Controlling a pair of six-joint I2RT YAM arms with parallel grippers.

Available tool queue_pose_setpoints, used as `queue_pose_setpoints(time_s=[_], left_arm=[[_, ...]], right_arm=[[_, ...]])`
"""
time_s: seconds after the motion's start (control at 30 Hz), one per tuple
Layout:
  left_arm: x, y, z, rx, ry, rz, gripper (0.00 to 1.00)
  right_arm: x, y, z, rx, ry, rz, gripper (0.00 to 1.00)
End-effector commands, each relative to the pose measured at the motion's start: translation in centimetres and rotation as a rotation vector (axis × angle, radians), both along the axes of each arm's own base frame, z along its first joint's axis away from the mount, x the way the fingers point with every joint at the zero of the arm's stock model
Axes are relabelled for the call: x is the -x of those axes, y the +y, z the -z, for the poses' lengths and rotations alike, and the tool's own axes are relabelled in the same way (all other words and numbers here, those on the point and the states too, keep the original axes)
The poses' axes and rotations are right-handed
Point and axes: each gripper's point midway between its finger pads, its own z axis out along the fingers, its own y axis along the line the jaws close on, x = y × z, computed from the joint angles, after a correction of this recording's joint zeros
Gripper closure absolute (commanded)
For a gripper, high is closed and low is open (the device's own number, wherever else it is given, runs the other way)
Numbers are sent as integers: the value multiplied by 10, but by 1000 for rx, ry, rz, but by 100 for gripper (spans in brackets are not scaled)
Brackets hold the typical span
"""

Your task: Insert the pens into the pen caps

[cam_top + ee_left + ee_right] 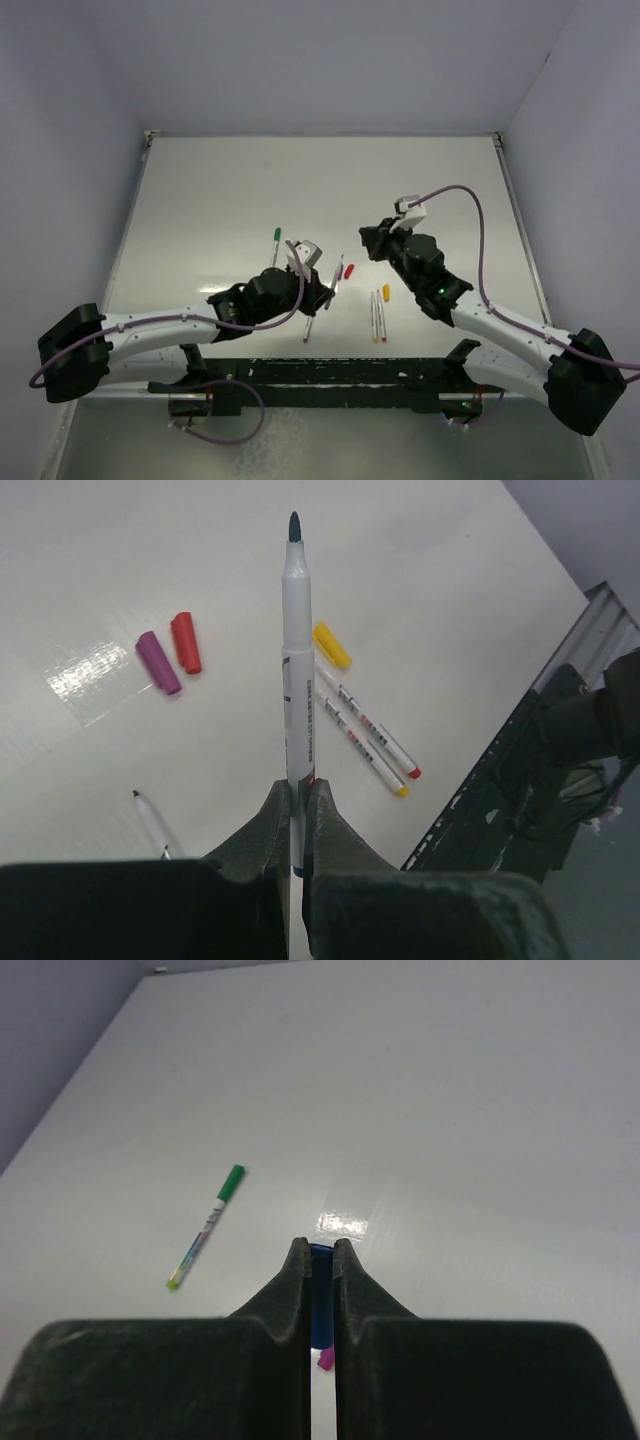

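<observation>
Both clamped | left gripper (300, 792): pen (298, 660) | right gripper (320, 1252): blue cap (320, 1305) | red cap (186, 642) ahead

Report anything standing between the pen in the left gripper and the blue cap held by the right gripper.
Nothing visible blocks it. The left gripper holds the pen tip-out; the right gripper pinches the blue cap. The red cap and magenta cap lie on the table between the arms, seemingly below the held pen.

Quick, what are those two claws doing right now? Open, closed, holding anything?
Left gripper: closed on a pen.
Right gripper: closed on a blue cap.
</observation>
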Motion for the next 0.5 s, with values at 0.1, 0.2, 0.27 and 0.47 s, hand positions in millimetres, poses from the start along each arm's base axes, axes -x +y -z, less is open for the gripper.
queue_pose_setpoints(time_s=[0.1,0.2,0.27,0.47], left_arm=[[14,-36,-47,251,11,113,100],[17,-41,-47,277,52,116,100],[18,-43,-49,309,70,115,100],[19,-45,-63,404,60,120,100]], right_arm=[[5,22,-76,-210,-257,-115,100],[11,27,-88,-247,-312,-159,100],[17,29,-98,-279,-354,-192,100],[27,31,-105,-326,-371,-230,100]])
